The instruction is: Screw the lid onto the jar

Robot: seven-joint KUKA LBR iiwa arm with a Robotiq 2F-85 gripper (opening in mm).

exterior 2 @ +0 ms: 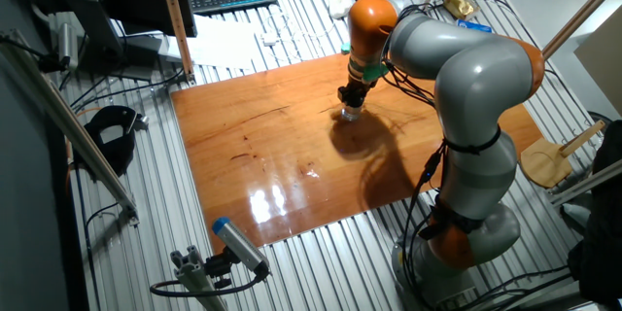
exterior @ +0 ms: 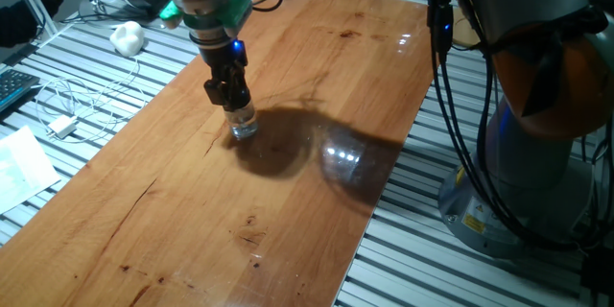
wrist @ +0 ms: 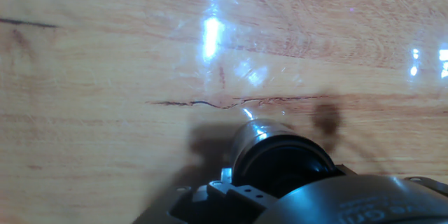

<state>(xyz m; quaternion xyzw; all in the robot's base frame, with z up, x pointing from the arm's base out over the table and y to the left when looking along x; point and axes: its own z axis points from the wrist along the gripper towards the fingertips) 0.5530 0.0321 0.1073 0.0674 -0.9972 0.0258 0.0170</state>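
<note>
Alignment is the whole matter here: the lid's axis has to be sitting straight over the jar's neck for the threads to be catching.

From one fixed view, the tool (exterior: 227, 96) is pointing straight down at the wooden worktop (exterior: 288, 201), toward the far left part of the board. Directly beneath its dark fingers the jar (exterior: 243, 125) is standing upright on the wood, its clear base glinting. The fingers are reaching down to the jar's top and appear to be closing around something dark there, which I am judging to be the lid, though it is merging with the black fingers and cannot be singled out. The tool's long axis and the jar's axis are looking roughly in line, both vertical.

From the other fixed view, the arm is bending over the far side of the worktop and the tool is hovering right over the jar (exterior 2: 350, 113), which is showing only as a small pale spot under the fingers. How wide the fingers are standing cannot be told from here.

In the hand view, the lid (wrist: 283, 161) is filling the lower middle as a dark round shape seated between the tool's housing parts, with a pale glassy rim just beyond it. The tool seems to be gripping it, fingers widely spaced. Whether the threads are already engaging is hidden.
</note>
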